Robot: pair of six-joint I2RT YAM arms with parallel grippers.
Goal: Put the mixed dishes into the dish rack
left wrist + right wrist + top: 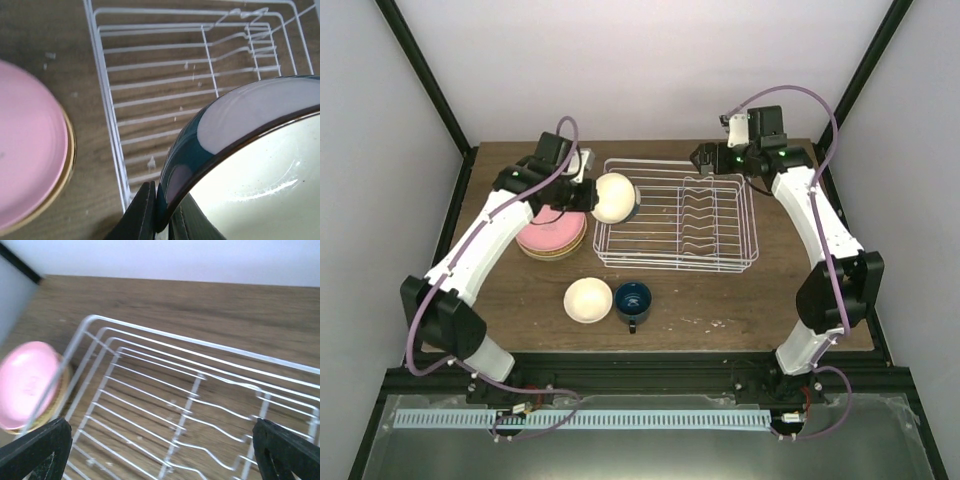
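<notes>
Left end effector (590, 193) (165, 222) is nearly shut, clamped on the rim of the white-and-blue bowl (615, 197) (260, 190): one finger (143, 212) on the dark blue outside, the other inside vs. the pale glaze. Bowl is tipped on edge, pale inside facing left and blue outside facing right, held in the air above the far-left corner of the dish rack (675, 268) (107, 100) (150, 335), over its left rim. Rack is white wire, mid-desk toward the far side, w/ upright prongs in the right half and nothing in it. Right end effector (708, 157) (160, 455) is spread wide and holds nothing, up by the rack's far-right corner; wrist cam looks down thru its black tips onto bare wires. Pink plate (548, 238) (27, 150) (27, 380) lies flat on the tan-yellow plate (560, 254) (70, 160) (52, 412), stacked on the desk (720, 310) just left of the rack, under the left arm. Cream bowl (588, 300) is upright, near side of the desk, left of centre. Dark blue mug (632, 298) is just right of it, open side up, handle pointing to the near edge; the two look to be touching, not sure.
</notes>
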